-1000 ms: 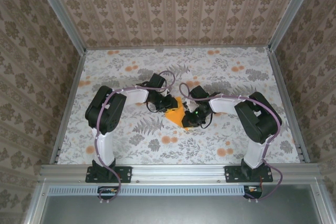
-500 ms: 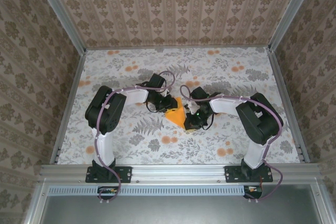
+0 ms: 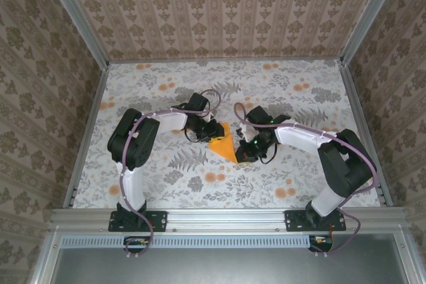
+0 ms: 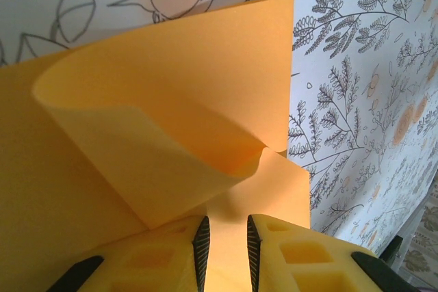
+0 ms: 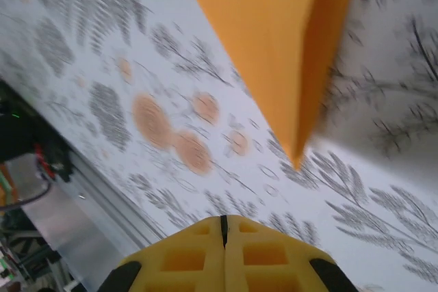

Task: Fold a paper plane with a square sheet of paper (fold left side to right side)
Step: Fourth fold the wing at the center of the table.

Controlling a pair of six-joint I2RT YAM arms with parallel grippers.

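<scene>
I log the following.

1. Table (image 3: 313,98): flower-and-fern patterned top, closed in by wallpapered walls (image 3: 226,4) on three sides.
2. Left gripper (image 3: 212,131) (image 4: 226,227): fingers a little apart, tips down on the paper. I cannot tell if they pinch it.
3. Right gripper (image 3: 243,154) (image 5: 222,222): fingers pressed together, holding nothing, just beside the paper's near right corner.
4. Sheet of paper (image 3: 223,144) (image 4: 171,100) (image 5: 274,32): orange, lying mid-table between both grippers, partly folded, one flap curling up off the rest.

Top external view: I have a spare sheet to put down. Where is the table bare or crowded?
Bare: the far strip of the table along the back wall, and the near strip between the arm bases. Crowded: the middle, where left gripper and right gripper flank the orange paper.
</scene>
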